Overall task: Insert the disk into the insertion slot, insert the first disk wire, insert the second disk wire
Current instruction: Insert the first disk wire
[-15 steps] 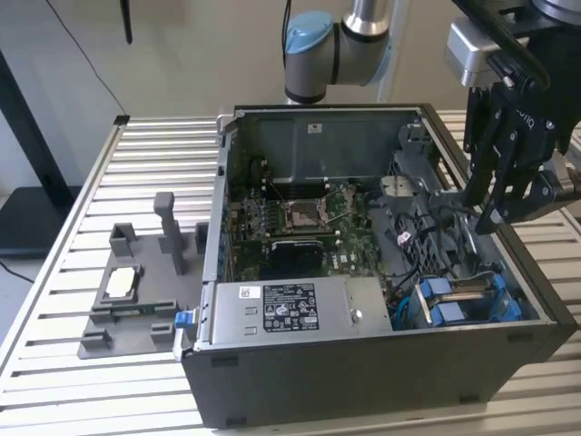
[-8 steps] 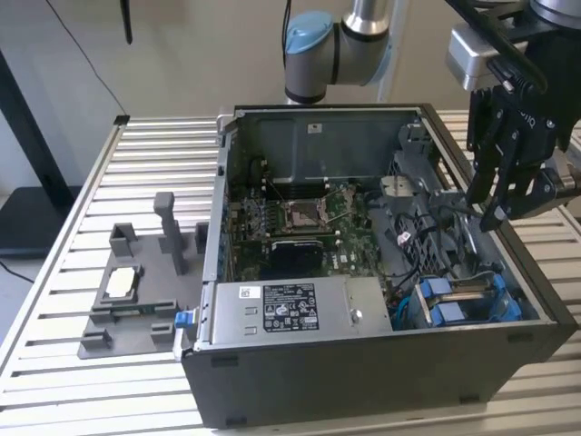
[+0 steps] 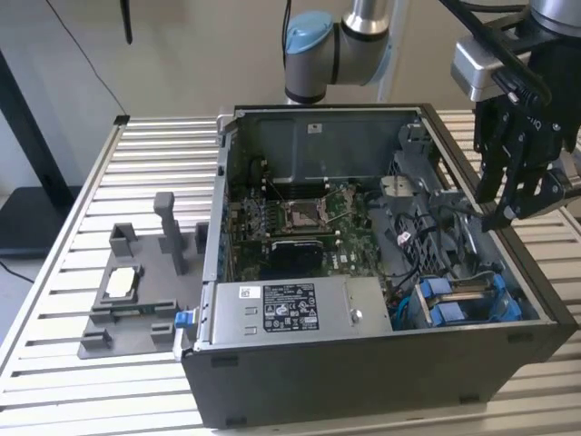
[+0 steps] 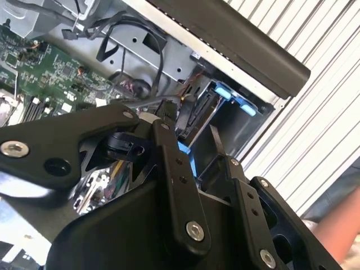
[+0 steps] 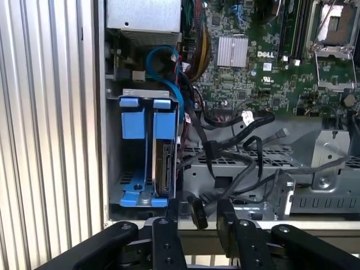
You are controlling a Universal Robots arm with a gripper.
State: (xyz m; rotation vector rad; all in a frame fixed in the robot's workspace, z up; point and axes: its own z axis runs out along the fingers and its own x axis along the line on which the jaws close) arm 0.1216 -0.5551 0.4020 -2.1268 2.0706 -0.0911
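Note:
The disk stands on edge inside the insertion slot, a grey metal cage at the case's corner, and its blue bracket faces up. In the exterior view the disk lies at the case's right front. My gripper hangs over the case's right wall, just beyond the cage. A black disk wire connector sits between the fingers of the gripper, and its wire runs back into the case. The gripper is off to the side of the blue bracket.
A loose bundle of black cables lies beside the cage. The motherboard fills the case's middle, and the silver power-supply box sits at its front. A grey fixture with a chip stands on the slatted table at the exterior view's left. Part of a person's arm is nearby.

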